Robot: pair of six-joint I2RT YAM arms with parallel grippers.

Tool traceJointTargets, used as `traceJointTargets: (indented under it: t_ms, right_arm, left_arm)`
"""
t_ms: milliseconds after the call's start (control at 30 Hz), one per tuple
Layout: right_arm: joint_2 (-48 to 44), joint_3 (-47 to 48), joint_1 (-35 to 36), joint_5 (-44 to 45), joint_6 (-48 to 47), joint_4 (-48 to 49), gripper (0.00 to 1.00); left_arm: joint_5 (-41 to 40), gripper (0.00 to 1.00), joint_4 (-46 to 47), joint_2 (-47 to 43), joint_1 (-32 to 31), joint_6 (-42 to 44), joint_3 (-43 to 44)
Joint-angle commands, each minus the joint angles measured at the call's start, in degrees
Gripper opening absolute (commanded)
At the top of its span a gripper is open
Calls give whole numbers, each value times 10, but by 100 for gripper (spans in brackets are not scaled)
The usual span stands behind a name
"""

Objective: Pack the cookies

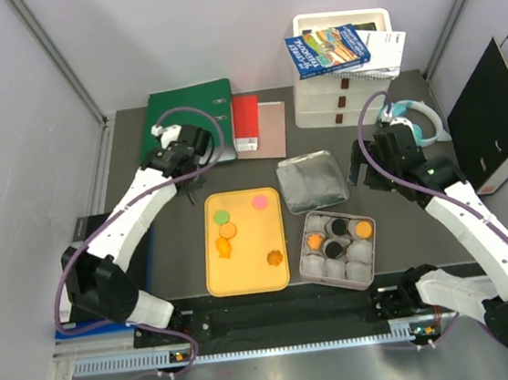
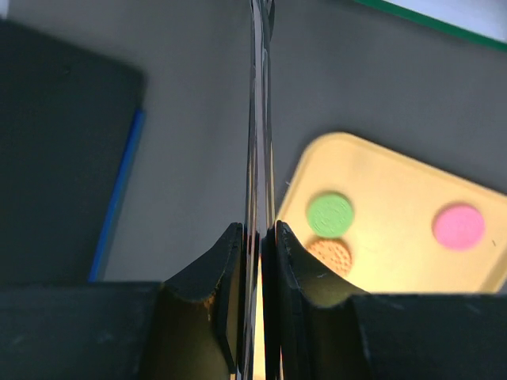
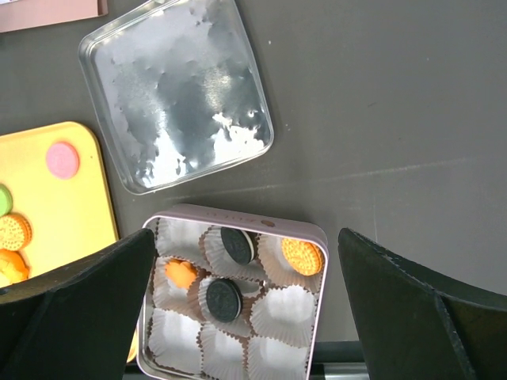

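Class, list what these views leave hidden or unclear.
Left wrist: shut left gripper hides part of an orange cookie and the tray's near end.
Right wrist: frame edge cuts the green cookie; open right gripper hides the tray's near part.
Top: boxed cookies' shapes too small.

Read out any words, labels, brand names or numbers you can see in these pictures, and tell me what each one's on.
No text can be read here.
Cover print on the blue book atop the white drawers: too small to read.
Tiny marks on the cookie tin rim: too blurred to read.
White label on the red folder: no text legible.
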Motion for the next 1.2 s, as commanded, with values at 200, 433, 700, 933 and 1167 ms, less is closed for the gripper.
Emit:
traceJointTargets:
  t_ms: [200, 433, 700, 933, 1167]
  right_arm:
    - [-4, 1, -2, 8, 2, 20, 99]
    - [-2, -6, -2, 14, -1, 31, 99]
    - [37, 18, 2, 12, -3, 33, 99]
    - [59, 34, 3, 19, -6, 25, 99]
    - [132, 55, 2, 34, -16, 28, 99]
  left_arm:
    - [29, 17, 36, 96, 71, 13, -17]
    - [30, 44, 45, 77, 114, 6, -73]
    - [-3, 79, 25, 31, 145, 12, -66]
    - [16, 98, 27, 1, 144, 11, -55]
    - [147, 91, 97, -54, 129, 5, -70]
